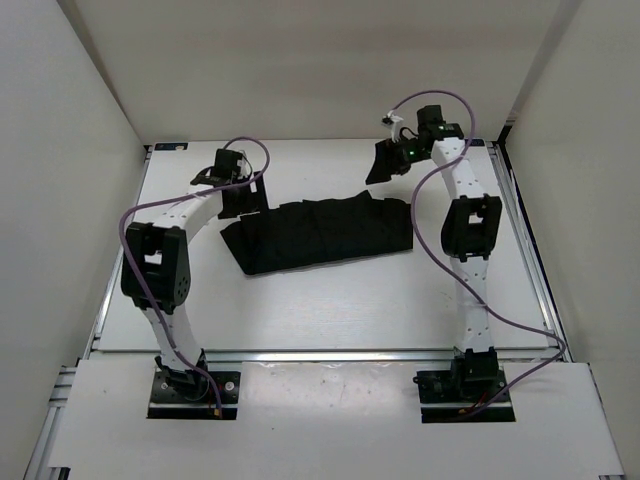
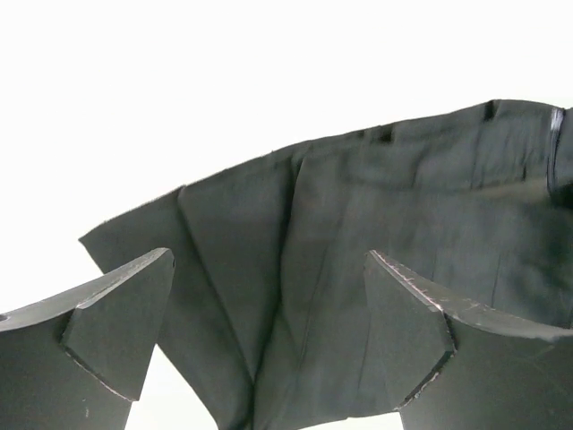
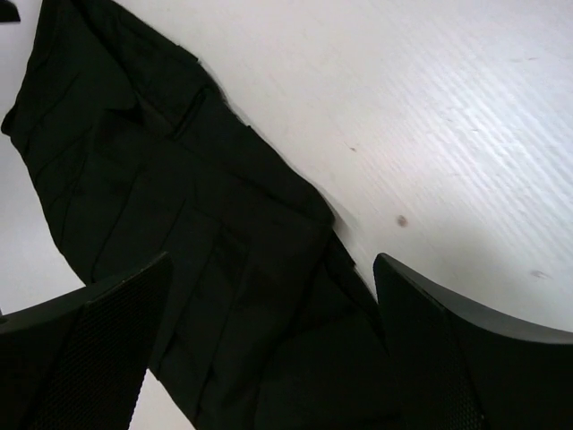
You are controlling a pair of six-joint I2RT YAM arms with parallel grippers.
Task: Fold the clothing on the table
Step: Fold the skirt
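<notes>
Roughly centred on the table (image 1: 330, 310), the clothing (image 1: 320, 232) lies flat, its left end in view under the left gripper (image 1: 236, 196). The right gripper (image 1: 386, 162) hangs over its right end. Both pairs of fingers spread, pinching nothing.

White enclosure walls (image 1: 320, 60), white board (image 1: 330, 425) along the near edge

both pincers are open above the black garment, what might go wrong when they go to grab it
The garment is bunched in creased, overlapping layers, so a pincer might catch only the top layer and drag it unevenly. The left pincer hangs over one end and the right pincer over the other; mismatched lifts could skew the fold.
</notes>
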